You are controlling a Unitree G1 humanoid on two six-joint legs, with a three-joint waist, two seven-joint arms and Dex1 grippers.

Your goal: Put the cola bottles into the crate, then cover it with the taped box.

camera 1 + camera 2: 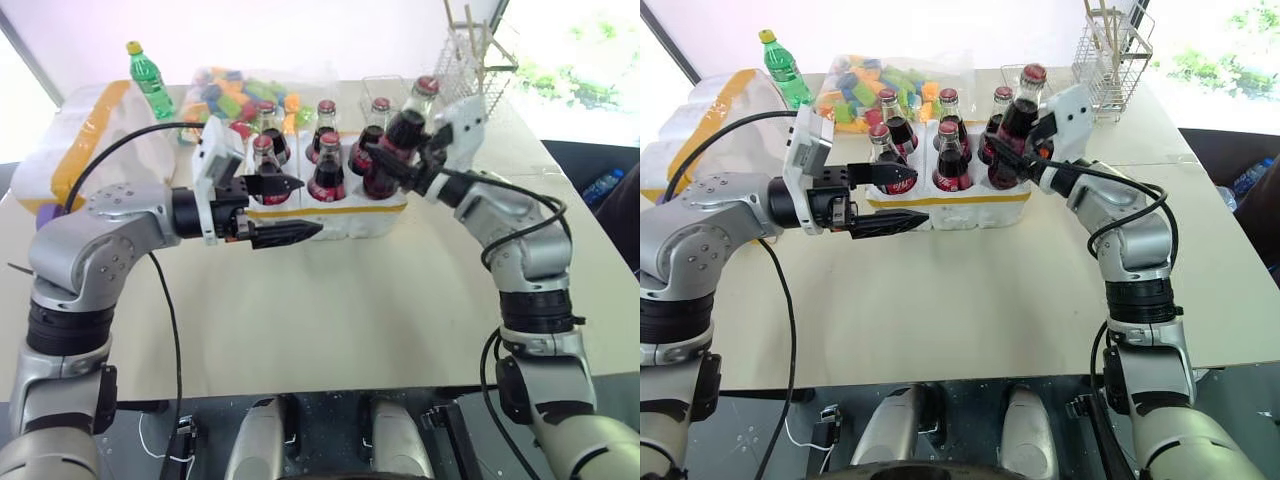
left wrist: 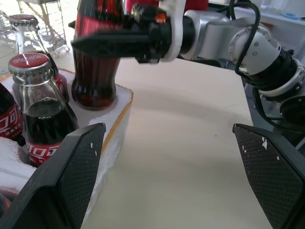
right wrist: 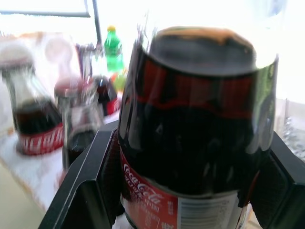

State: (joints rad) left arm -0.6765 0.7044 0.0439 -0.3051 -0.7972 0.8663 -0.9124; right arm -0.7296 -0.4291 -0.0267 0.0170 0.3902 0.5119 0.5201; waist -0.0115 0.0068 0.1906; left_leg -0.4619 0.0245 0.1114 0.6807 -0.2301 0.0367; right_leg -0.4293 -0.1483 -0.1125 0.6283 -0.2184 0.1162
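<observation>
Glass cola bottle [image 1: 400, 135] in right pincer [image 1: 400, 160], seemingly over crate [image 1: 330, 215].

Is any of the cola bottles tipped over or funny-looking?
One cola bottle leans, because the right claw is shut on it at the crate's front right corner well. The other five cola bottles stand straight in their wells. Nothing is spilled.

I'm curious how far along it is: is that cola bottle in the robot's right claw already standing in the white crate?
Nearly. The right gripper holds the cola bottle tilted, base at the crate's corner well, taller than the others.
</observation>
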